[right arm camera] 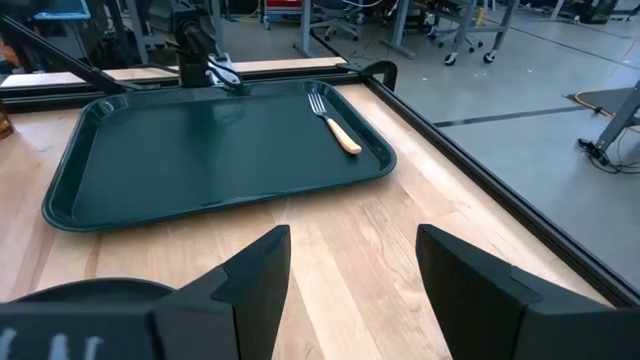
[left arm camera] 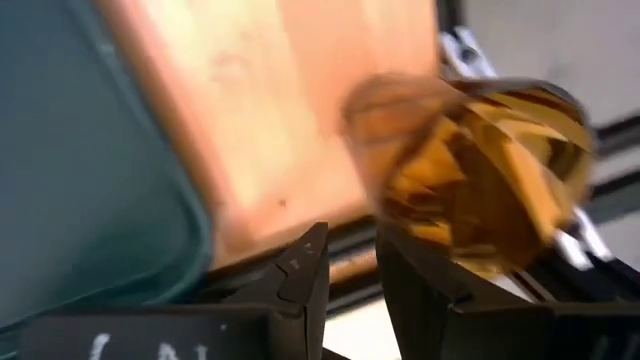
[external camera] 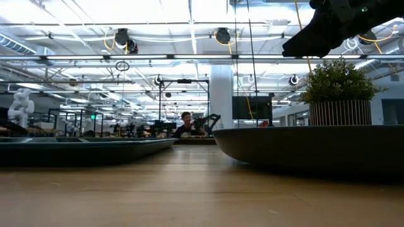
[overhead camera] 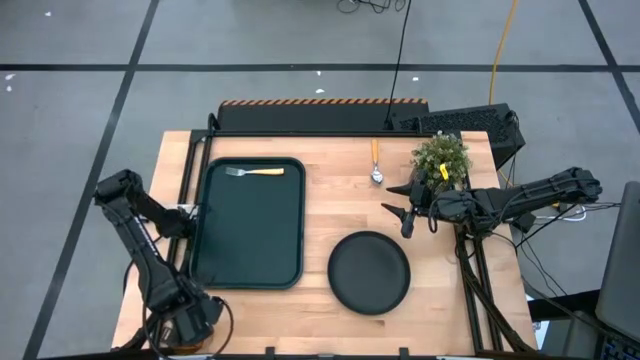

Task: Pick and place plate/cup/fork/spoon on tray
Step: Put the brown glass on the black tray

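1. Leftmost, the left gripper [overhead camera: 188, 222] sits at the table's left edge, just beside the tray [overhead camera: 250, 270]. In the left wrist view its fingers [left arm camera: 300, 275] are part open and empty, short of the amber cup [left arm camera: 480, 170], which is blurred and tilted, standing by the table's edge strip with the tray's corner close by.
2. Next, the dark green tray lies flat on the left half of the wooden table [overhead camera: 330, 195]. The fork [overhead camera: 255, 172] rests inside it along the far rim, tines towards the left arm and orange-yellow handle towards the table's middle; the right wrist view shows it too [right arm camera: 335, 122].
3. Near the table's middle, towards the front edge, the round dark plate [overhead camera: 369, 272] sits on the bare wood, apart from the tray.
4. Further back, the spoon [overhead camera: 376, 160] lies on the wood near the far edge, its bowl pointing forward, just beside a small potted plant [overhead camera: 441, 157].
5. Rightmost, the right gripper [overhead camera: 404, 212] hovers above the table between the plant and the plate, fingers spread and grasping nothing.
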`<control>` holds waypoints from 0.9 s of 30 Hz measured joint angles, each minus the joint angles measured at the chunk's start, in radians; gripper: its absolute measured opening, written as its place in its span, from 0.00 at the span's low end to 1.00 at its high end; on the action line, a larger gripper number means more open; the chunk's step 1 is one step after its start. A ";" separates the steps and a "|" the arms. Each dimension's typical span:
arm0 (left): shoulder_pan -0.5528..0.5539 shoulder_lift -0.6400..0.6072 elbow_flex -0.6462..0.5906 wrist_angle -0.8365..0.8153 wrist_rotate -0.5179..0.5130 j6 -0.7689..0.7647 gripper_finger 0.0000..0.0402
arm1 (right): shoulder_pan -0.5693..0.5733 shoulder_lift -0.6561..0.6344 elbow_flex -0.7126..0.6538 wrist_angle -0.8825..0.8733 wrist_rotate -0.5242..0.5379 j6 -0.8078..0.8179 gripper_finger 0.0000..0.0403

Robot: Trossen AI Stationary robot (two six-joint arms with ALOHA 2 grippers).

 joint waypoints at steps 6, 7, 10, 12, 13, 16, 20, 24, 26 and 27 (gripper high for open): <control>-0.008 0.000 0.000 0.042 0.060 -0.017 0.22 | 0.000 0.000 0.000 0.000 0.001 -0.001 0.53; -0.008 0.000 0.000 0.042 0.060 -0.017 0.22 | 0.000 0.000 0.000 0.000 0.001 -0.001 0.53; -0.008 -0.001 0.000 0.045 0.060 -0.017 0.22 | 0.000 0.000 0.000 0.000 0.001 -0.004 0.53; -0.009 -0.001 0.000 0.054 0.052 -0.016 0.22 | 0.000 0.000 0.000 0.000 0.001 -0.004 0.53; -0.010 0.000 0.000 0.062 0.041 -0.015 0.22 | 0.000 0.000 0.000 0.000 0.001 -0.004 0.53; -0.021 0.000 0.000 0.077 0.006 -0.013 0.22 | 0.000 0.000 0.000 0.000 0.001 -0.004 0.53; -0.030 0.001 0.000 0.084 -0.011 -0.022 0.22 | 0.000 0.000 0.000 0.000 0.001 -0.004 0.53; -0.042 0.001 0.000 0.084 -0.031 -0.036 0.22 | 0.000 0.000 0.000 -0.001 0.001 -0.004 0.53; -0.048 0.001 0.000 0.084 -0.054 -0.045 0.22 | 0.000 0.000 0.000 -0.001 0.001 -0.004 0.53; -0.051 0.001 0.000 0.084 -0.066 -0.047 0.22 | 0.000 0.000 0.000 -0.001 0.001 -0.004 0.53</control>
